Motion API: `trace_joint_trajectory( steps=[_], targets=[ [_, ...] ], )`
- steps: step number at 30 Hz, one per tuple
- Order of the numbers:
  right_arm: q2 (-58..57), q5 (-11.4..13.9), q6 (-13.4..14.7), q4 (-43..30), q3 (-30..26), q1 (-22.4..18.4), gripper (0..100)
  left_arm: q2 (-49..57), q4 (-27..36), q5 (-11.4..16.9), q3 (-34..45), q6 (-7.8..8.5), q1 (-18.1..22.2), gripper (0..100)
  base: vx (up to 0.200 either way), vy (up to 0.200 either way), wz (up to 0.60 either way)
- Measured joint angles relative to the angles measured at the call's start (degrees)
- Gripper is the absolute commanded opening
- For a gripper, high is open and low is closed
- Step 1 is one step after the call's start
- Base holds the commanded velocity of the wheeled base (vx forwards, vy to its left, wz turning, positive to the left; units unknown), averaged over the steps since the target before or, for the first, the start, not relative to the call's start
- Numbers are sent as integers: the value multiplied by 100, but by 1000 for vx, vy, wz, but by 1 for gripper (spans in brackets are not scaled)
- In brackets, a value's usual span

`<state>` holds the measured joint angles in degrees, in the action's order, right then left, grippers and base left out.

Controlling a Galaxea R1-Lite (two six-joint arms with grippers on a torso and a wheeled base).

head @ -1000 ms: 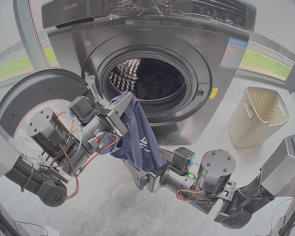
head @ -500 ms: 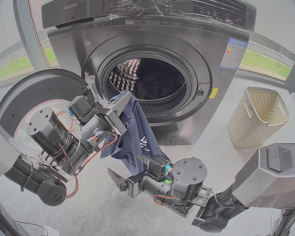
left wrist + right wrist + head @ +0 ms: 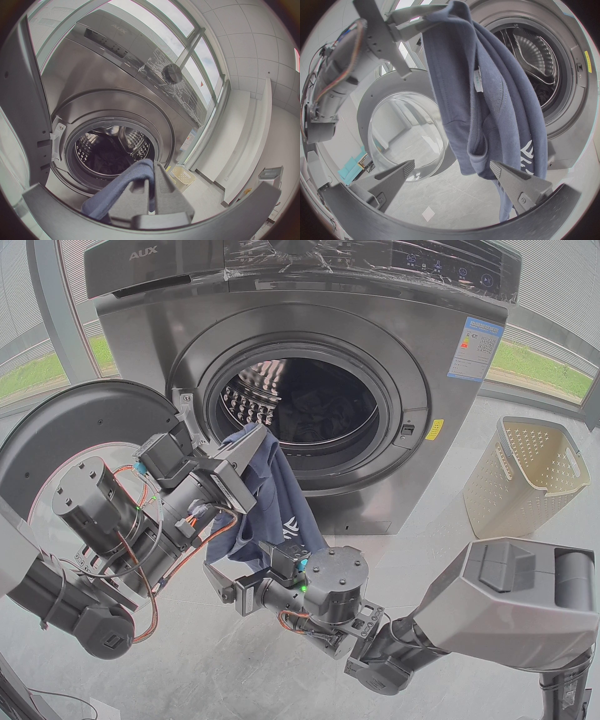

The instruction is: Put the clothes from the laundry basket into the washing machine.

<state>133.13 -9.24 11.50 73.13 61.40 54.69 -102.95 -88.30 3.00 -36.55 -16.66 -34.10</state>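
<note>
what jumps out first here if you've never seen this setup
A navy shirt hangs from the shut left gripper, right in front of the open washing machine, where dark clothes already lie in the drum. Below, the right gripper is open at the shirt's lower end. A cream laundry basket stands on the floor on the robot's right.

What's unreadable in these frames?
- Navy blue fabric shirt: the lower hem, head view, sits behind the right claw and wrist.
- Cream perforated plastic laundry basket: the bottom, head view, is hidden by its own wall.
- Steel washer drum: the dark clothes inside are too dim to tell apart.
</note>
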Motion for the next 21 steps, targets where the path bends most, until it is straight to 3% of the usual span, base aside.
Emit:
trace_joint_trajectory(
  steps=[11, 21],
  targets=[
    [514, 33, 10, -13, 618, -406, 100, 22, 0, 0, 4, -2, 0, 0, 0, 0, 0],
    [675, 22, 5, 44, 791, -563, 100, 22, -2, 1, 9, 0, 0, 0, 0, 0, 0]
  ],
)
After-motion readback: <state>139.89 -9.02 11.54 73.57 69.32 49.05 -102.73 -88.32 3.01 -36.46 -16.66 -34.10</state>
